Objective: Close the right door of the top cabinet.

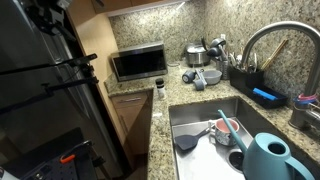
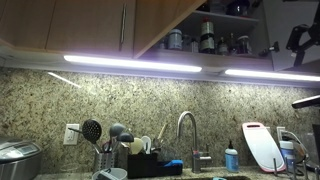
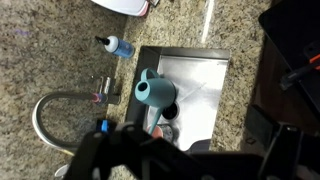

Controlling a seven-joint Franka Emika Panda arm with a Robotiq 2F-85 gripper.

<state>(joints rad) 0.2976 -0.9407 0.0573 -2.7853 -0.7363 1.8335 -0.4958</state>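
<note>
The top cabinet stands open in an exterior view. Its wooden door [image 2: 165,22] is swung out towards the camera, and jars and bottles [image 2: 208,40] show on the shelf behind it. My gripper [image 2: 300,40] is up at shelf height, to the right of the open compartment and apart from the door. In the wrist view the dark fingers [image 3: 190,160] spread along the bottom edge, empty, high above the sink. The cabinet and door are out of view there. The black arm [image 1: 50,60] shows at the top left of an exterior view.
Below are a granite counter and a steel sink [image 1: 200,115] with a teal watering can [image 1: 265,155], also in the wrist view [image 3: 153,90]. A faucet [image 2: 185,130], a light strip [image 2: 130,63], a microwave [image 1: 138,63] and a cutting board [image 2: 258,145] line the wall.
</note>
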